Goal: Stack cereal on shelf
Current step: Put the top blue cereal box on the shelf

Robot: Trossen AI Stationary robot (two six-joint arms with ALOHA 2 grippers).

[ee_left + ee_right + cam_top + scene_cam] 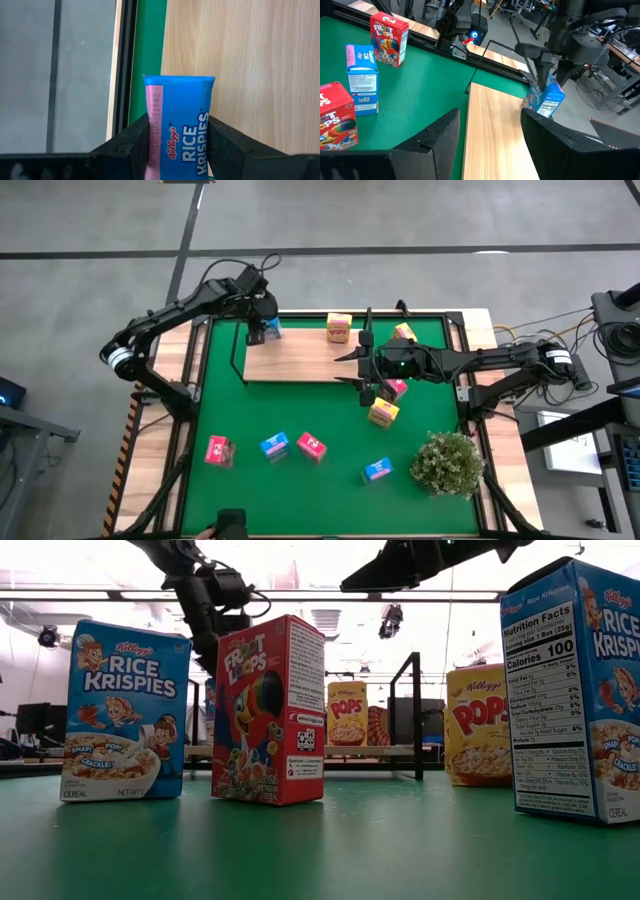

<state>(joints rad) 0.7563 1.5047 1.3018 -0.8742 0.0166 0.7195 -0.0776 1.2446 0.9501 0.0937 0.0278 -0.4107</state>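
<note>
My left gripper (pixel 262 330) is shut on a blue Rice Krispies cereal carton (pixel 177 115) over the far left corner of the shelf (pixel 300 362), a light-wood board with black posts. A yellow carton (pixel 339 327) stands on the shelf's far edge. My right gripper (pixel 347 368) hovers open over the shelf's right end, nothing between its fingers (pixel 440 135). Two pink-red cartons (pixel 218 451) (pixel 311 446) and two blue ones (pixel 274 446) (pixel 377 470) stand on the green mat near the front. My left gripper pinches the blue carton's upper part (pixel 542 85) between its two fingers, one on each of two opposite sides (pixel 150 127). The fingers slant steeply down from above. The carton hangs tilted below them, its lower corner (pixel 530 104) close above the shelf; I cannot tell if it touches.
A yellow carton (pixel 404 332), a pink-red one (pixel 396 388) and another yellow one (pixel 384 412) sit under and beside my right arm. A bushy green plant (pixel 447 463) stands at the near right. Black shelf posts (pixel 238 350) rise at the board's left end.
</note>
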